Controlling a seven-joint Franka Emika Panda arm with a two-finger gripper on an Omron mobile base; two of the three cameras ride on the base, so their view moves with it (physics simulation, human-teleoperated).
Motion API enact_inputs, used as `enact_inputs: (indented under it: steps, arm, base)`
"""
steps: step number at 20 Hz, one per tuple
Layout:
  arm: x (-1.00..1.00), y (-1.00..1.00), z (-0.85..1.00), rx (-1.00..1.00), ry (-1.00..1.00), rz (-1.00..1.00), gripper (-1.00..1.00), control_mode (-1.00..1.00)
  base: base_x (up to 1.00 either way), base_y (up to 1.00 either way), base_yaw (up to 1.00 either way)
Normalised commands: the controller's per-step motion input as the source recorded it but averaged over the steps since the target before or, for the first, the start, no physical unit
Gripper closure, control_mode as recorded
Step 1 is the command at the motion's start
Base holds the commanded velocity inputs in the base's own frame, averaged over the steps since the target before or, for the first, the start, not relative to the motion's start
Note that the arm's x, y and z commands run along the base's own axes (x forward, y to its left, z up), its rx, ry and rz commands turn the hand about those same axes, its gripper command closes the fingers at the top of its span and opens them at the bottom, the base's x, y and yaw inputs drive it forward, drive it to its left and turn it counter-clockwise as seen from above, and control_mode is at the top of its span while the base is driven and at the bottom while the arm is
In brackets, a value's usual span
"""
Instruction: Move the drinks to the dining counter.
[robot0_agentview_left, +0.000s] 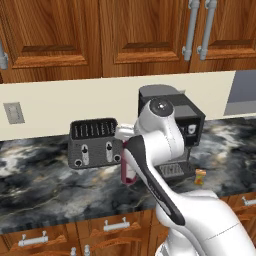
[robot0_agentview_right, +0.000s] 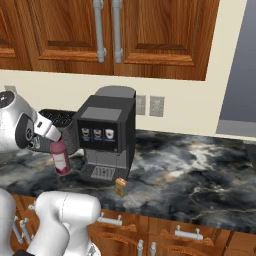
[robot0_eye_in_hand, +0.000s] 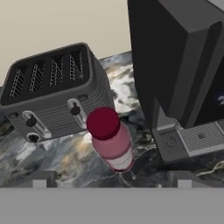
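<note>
From the left base view the white arm hides most of the action; the pink bottle (robot0_agentview_left: 129, 172) peeks out beside it, standing on the marbled bench (robot0_agentview_left: 45, 185) between the toaster (robot0_agentview_left: 95, 142) and the coffee machine (robot0_agentview_left: 182, 130), while the small orange carton (robot0_agentview_left: 200, 176) stands near the bench's front edge, just right of the machine's tray. From the right base view the bottle (robot0_agentview_right: 61, 157) stands upright just left of the coffee machine (robot0_agentview_right: 107, 135), with the arm's wrist right above it, and the carton (robot0_agentview_right: 120, 186) sits in front of the machine's base. In the hand view the hand (robot0_eye_in_hand: 111, 179) hangs above the bottle (robot0_eye_in_hand: 111, 140), looking down on its dark red cap; the two finger tips (robot0_eye_in_hand: 41, 179) are spread wide, well apart on either side of the bottle and touching nothing. This looks like the approach to the first drink. The next move would call for lowering straight down between toaster and machine until the tips flank the bottle's body, then closing.
</note>
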Motion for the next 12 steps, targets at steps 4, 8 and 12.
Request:
enact_inputs:
  steps: [4,8,12]
  arm:
    - [0.02,0.09,-0.03,0.0,0.0,-0.03,-1.0,-1.0]
    - [0.03,0.03,-0.01,0.0,0.0,-0.05,-1.0,-1.0]
    - [0.12,0.03,-0.15,0.0,0.01,-0.06,-1.0,-1.0]
  base:
    - [0.0,0.0,0.0]
    - [0.0,0.0,0.0]
    - [0.0,0.0,0.0]
